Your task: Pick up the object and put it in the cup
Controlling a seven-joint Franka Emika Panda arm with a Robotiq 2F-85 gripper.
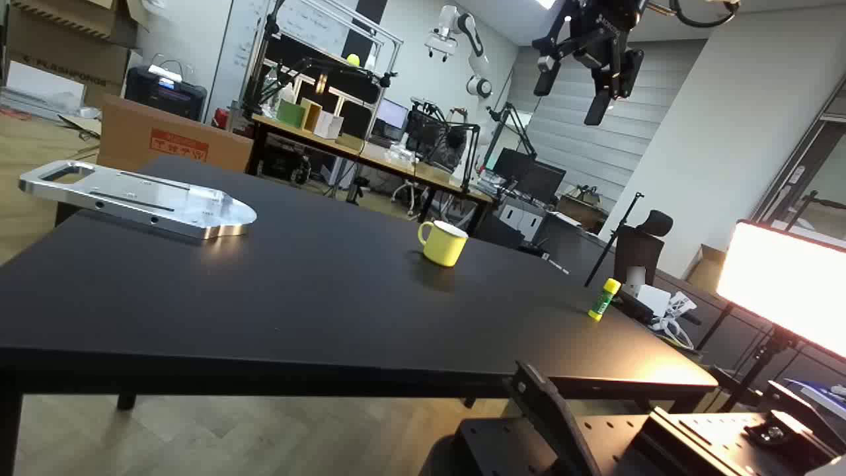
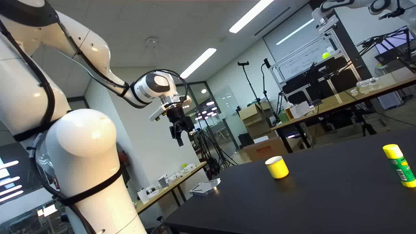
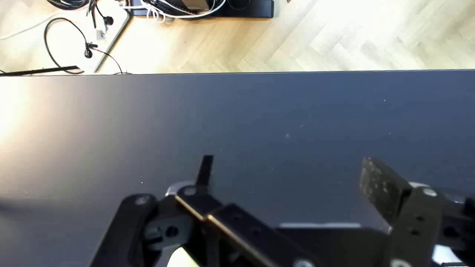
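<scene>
yellow cup [image 1: 444, 246] and glue stick [image 1: 603, 300] stand apart on the table [image 1: 330, 311], gripper [image 1: 568, 104] spread wide.

Pale wall [image 1: 714, 132], herringbone floor [image 3: 356, 40] (wood-toned), glowing lamp [image 1: 786, 284]

In both exterior views, the cup [image 1: 445, 248] stands on the table [image 1: 297, 304] between the tray [image 1: 149, 192] on the left and the glue stick [image 1: 604, 299] on the right, apart from both. One end of the tray juts past the table's edge. The hand [image 1: 572, 98] hangs above the table, well apart from all three.
</scene>
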